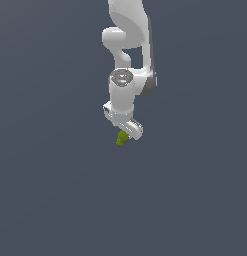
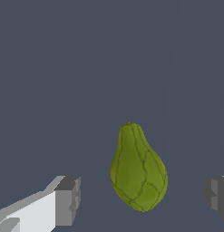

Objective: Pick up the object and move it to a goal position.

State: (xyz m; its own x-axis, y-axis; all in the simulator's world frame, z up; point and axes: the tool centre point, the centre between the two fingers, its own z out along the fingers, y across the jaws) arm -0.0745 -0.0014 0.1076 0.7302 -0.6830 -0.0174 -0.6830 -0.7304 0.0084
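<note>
The object (image 2: 138, 170) is an olive-green, pear-shaped lump with darker creases, and it rests against the plain grey ground. My gripper (image 2: 143, 197) is open. One grey fingertip (image 2: 68, 199) stands off one side of the object and the other fingertip (image 2: 217, 195) off the opposite side, with a gap on each side. In the exterior view the object (image 1: 122, 138) pokes out just under the white hand, and my gripper (image 1: 126, 134) is right over it, its fingers mostly hidden by the hand.
The white arm (image 1: 129, 55) comes down from the top middle of the exterior view. Only flat grey ground (image 1: 55, 190) shows around it. No goal marker shows.
</note>
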